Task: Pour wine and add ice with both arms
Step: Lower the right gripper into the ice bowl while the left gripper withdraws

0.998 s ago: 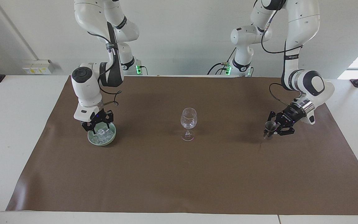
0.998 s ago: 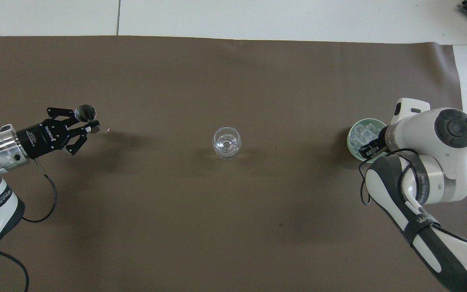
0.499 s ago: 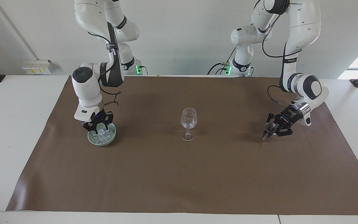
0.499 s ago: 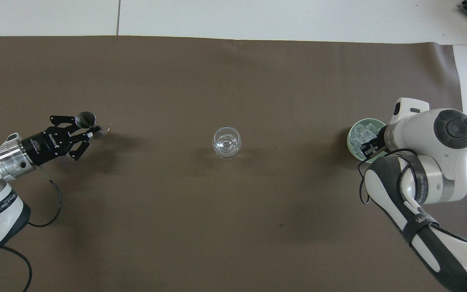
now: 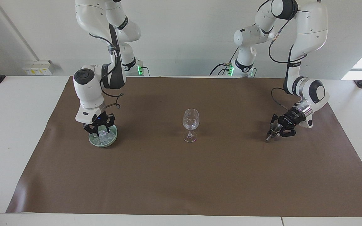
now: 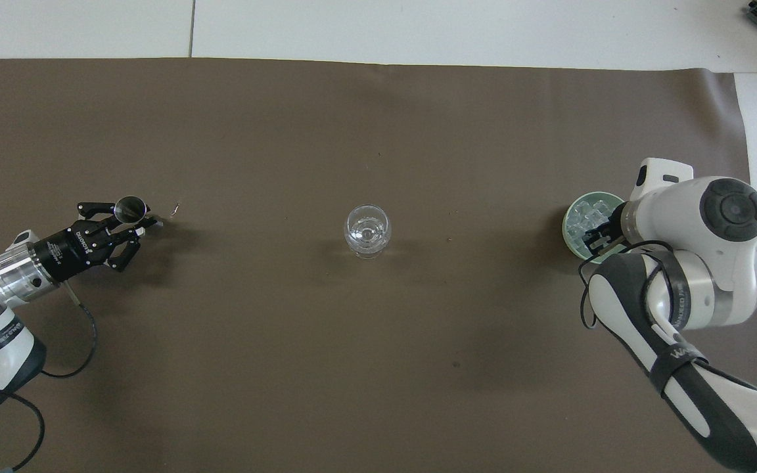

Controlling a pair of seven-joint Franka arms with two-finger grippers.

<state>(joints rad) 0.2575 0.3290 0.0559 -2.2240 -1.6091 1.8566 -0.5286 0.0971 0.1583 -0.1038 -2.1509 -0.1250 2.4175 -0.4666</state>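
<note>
Ice point(image 5: 104, 135) lies as a small heap of clear, irregular cubes in one pale green bowl point(image 5: 112, 142) on the brown mat point(image 5: 181, 182), toward the right arm's end of the table. The heap has more than a handful of pieces; an exact count cannot be made. Judged by their look, the cubes are hard and light but slick and wet, so a pinch across two flat faces of a single cube on top of the pile seems safest, with a gentle squeeze so it does not squirt out.

The right gripper point(image 5: 98, 129) points straight down into the bowl, its fingertips among the cubes; the claw is partly drawn in, and whether a cube sits between the tips cannot be told. In the overhead view the right gripper point(image 6: 598, 236) shows inside the bowl's rim, over the cubes, partly under the arm's wrist.

One clear stemmed wine glass point(image 5: 190, 125) stands upright at the middle of the mat, well apart from the bowl; it is thin and top-heavy, and a dropped cube should fall from low over its mouth.

The left gripper point(image 5: 278, 130) is low over the mat toward the left arm's end of the table, tilted, pinching one small metal measuring cup point(image 5: 274, 127) that rides beside its fingers. Seen from above, the cup point(image 6: 130, 208) faces mouth up at the left gripper point(image 6: 125, 223).

Two arms, one bowl, one glass, one cup.
</note>
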